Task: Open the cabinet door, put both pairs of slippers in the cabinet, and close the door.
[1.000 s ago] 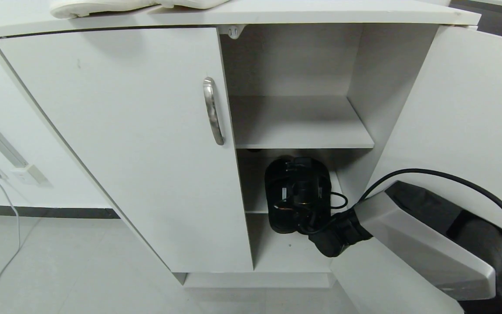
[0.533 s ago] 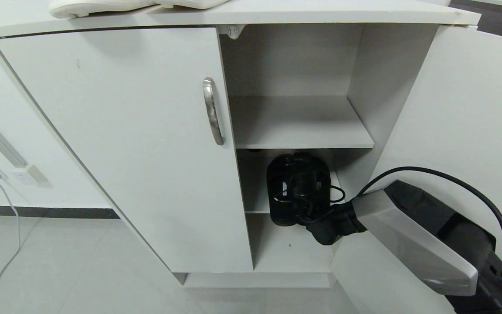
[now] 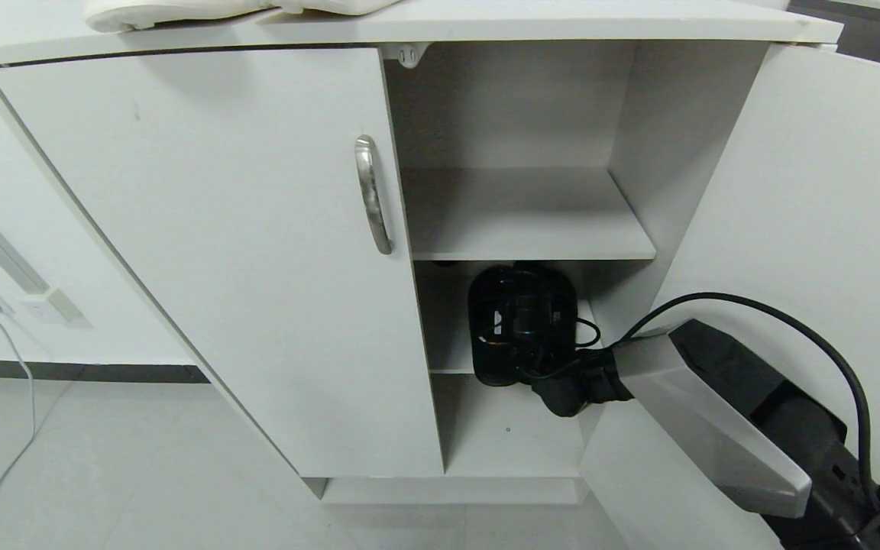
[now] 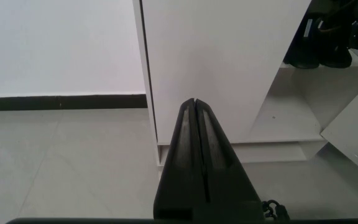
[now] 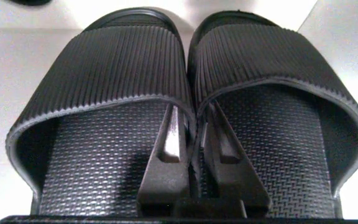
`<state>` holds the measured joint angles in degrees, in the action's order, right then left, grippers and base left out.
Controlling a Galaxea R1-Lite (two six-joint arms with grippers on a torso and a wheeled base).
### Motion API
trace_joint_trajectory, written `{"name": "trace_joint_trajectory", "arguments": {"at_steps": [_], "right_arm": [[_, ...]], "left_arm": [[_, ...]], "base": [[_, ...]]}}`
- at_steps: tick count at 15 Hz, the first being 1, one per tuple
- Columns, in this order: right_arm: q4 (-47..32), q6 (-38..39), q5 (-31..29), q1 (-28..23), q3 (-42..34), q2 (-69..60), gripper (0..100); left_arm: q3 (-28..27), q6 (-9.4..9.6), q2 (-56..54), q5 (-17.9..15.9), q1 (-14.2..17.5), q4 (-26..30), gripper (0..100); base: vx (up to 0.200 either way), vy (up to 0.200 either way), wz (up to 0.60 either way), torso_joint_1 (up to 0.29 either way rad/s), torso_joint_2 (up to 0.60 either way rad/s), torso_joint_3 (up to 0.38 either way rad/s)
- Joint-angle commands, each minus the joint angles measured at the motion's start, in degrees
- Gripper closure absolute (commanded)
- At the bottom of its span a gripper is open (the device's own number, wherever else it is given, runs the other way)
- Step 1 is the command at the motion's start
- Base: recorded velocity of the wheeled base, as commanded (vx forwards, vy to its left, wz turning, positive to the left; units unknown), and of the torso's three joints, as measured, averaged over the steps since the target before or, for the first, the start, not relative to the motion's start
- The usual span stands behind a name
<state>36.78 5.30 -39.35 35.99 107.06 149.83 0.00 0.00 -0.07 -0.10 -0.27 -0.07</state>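
Two black slippers (image 5: 123, 81) lie side by side, rubbery and matte. Each has a broad strap ribbed in fine lines and a footbed stamped with a small diamond grain. The right gripper (image 5: 192, 124) has one finger inside each slipper. Its jaws are drawn nearly together, pinching the two adjoining inner edges between them.

In the head view the pair sits at the centre of the frame, toes pointing inward, in the middle compartment of the cabinet (image 3: 524, 30). It is under the upper shelf (image 3: 524, 221) and over the lower board. I cannot tell whether the soles touch that board. The cabinet is smooth white laminate with flat panels and square edges. Its left door (image 3: 203, 229) is shut and carries a curved, polished metal handle (image 3: 373, 195). Its right door (image 3: 814, 198) stands swung open at the right of the frame. The upper shelf and the bottom panel (image 3: 509, 443) are bare white board.

A cream padded item (image 3: 180, 9) rests on the cabinet top at the upper left. The left gripper (image 4: 194, 109) has its dark, tapered jaws closed flat against each other with nothing between them. It points toward the cabinet's base above pale floor tiles (image 4: 55, 168).
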Motion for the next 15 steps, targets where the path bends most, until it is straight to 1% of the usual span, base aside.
{"name": "trace_joint_trajectory", "arguments": {"at_steps": [1, 8, 9, 12, 15], "right_arm": [[-0.2, 0.2, 0.0, -0.4, 0.3, 0.7, 100], [-0.2, 0.3, 0.0, -0.5, 0.6, 1.1, 100], [-0.2, 0.4, 0.0, -0.5, 0.7, 1.1, 0], [-1.1, 1.0, 0.0, -0.4, -0.1, 0.8, 0], [-0.7, 2.4, 0.0, 0.0, -5.5, -2.2, 0]], "left_arm": [[0.0, 0.0, 0.1, 0.0, 0.0, 0.0, 100], [0.0, -0.09, 0.1, 0.0, 0.0, 0.0, 100], [0.0, -0.09, 0.1, 0.0, 0.0, 0.0, 100], [0.0, -0.09, 0.1, 0.0, 0.0, 0.0, 100], [0.0, -0.09, 0.1, 0.0, 0.0, 0.0, 100]], "base": [[0.0, 0.0, 0.0, 0.0, 0.0, 0.0], [0.0, 0.0, 0.0, 0.0, 0.0, 0.0], [0.0, 0.0, 0.0, 0.0, 0.0, 0.0], [0.0, 0.0, 0.0, 0.0, 0.0, 0.0], [0.0, 0.0, 0.0, 0.0, 0.0, 0.0]]}}
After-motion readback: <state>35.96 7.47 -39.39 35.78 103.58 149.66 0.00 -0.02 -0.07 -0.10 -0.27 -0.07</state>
